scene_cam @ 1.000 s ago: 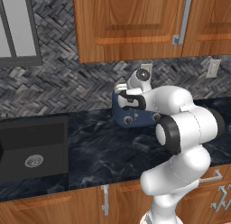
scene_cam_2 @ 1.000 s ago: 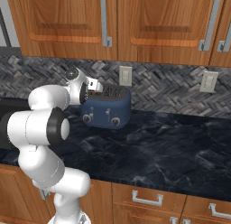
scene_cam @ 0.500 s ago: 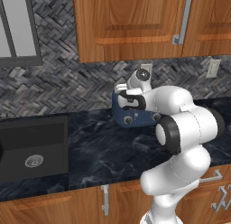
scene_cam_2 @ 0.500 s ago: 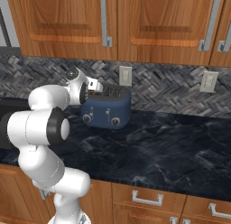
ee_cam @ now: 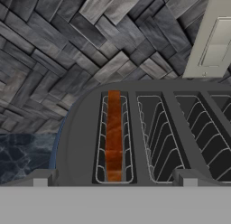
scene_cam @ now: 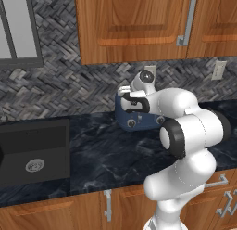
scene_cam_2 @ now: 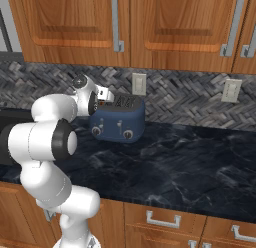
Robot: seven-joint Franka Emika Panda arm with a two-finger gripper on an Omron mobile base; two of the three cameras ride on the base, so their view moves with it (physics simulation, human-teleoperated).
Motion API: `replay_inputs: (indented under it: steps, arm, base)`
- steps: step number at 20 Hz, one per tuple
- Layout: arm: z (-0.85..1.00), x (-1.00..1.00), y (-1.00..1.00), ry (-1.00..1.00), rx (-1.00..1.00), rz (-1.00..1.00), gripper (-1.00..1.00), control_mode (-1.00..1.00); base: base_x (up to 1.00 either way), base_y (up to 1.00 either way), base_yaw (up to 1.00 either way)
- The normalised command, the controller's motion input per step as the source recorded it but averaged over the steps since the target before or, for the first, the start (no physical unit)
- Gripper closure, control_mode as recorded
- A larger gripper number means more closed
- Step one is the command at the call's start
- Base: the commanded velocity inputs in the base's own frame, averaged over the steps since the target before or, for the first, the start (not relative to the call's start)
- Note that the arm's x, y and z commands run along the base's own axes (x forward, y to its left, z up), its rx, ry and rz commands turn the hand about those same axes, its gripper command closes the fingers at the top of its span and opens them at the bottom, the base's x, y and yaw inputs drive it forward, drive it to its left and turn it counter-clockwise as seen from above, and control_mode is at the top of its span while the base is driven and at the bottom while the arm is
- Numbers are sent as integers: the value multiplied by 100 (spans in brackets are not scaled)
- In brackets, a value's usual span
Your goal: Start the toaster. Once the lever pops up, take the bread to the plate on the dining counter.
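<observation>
Pincer (ee_cam: 113, 177) released, jaws spread wide, hovering over the toaster's (scene_cam_2: 118, 121) left end, holding nothing. Bread (ee_cam: 113, 133) sits edge-up in the leftmost slot, straight at 12 o'clock from the tips. Toaster on the dark marble countertop (scene_cam_2: 190, 162) against the backsplash, wall outlet (scene_cam_2: 138, 84) behind it at 1 o'clock.

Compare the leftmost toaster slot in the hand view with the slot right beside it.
The leftmost slot holds the bread, an orange-brown slice standing on edge inside its wire guide; the neighbouring slot holds nothing, only its wire guide. The leftmost slot shows its full length; so does the neighbouring one. Both are dark openings in the top of the toaster.
</observation>
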Motion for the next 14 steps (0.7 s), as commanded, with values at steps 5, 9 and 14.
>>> replay_inputs:
  steps: [5,9,14]
  arm:
    - [0,0,0,0,0,0,-100,-100]
    - [0,0,0,0,0,0,-100,-100]
    - [0,0,0,0,0,0,-100,-100]
  base:
    - [0,0,0]
    - [0,0,0]
    - [0,0,0]
